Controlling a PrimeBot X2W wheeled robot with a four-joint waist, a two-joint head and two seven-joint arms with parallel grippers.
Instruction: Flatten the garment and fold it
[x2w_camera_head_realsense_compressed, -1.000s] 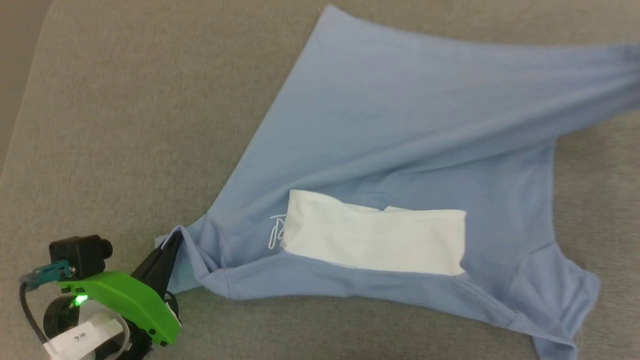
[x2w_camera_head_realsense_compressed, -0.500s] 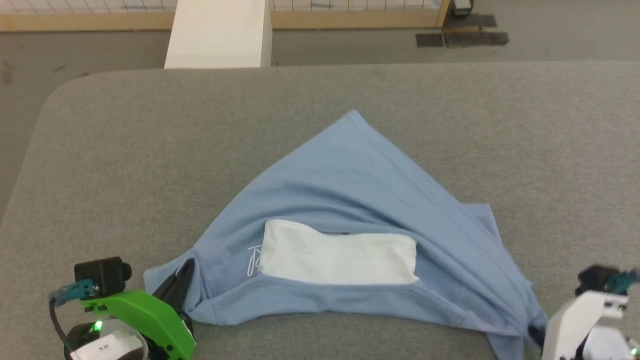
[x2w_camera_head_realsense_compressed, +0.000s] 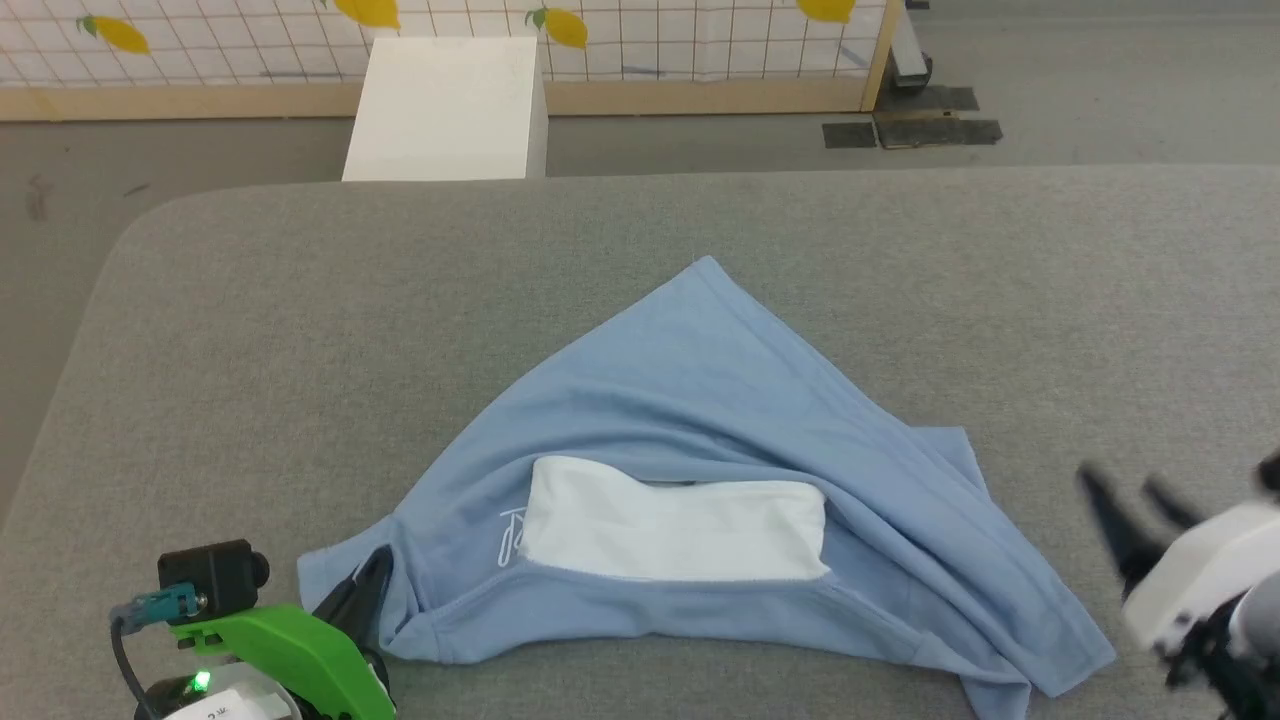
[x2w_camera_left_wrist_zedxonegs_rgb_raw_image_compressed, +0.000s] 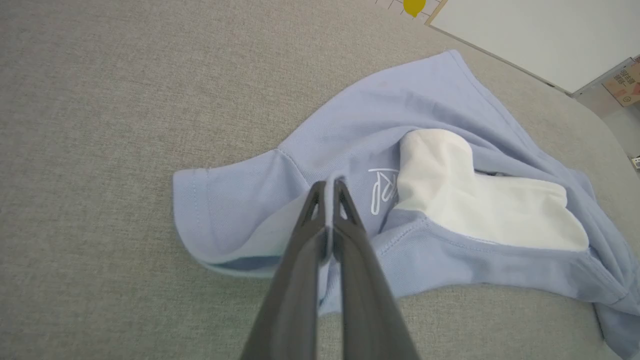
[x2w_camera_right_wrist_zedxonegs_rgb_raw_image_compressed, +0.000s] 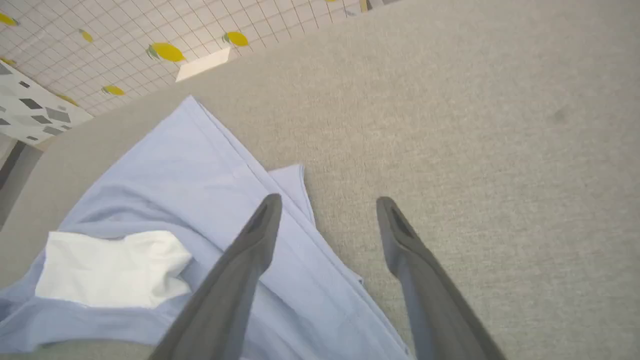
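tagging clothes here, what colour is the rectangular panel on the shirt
White, set on the light blue garment; the panel shows best in the left wrist view.

Release by the right end effector (x2w_camera_head_realsense_compressed: 1118, 480)
It opened and left the 4 o'clock corner of the garment (x2w_camera_head_realsense_compressed: 700, 400); the cloth, taut before, slumped slack.

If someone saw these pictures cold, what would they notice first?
A light blue T-shirt lies crumpled in a rough triangle on the grey table, a white panel on its near side. The left gripper is pinched shut on a sleeve, and the right gripper hangs open beside its right edge.
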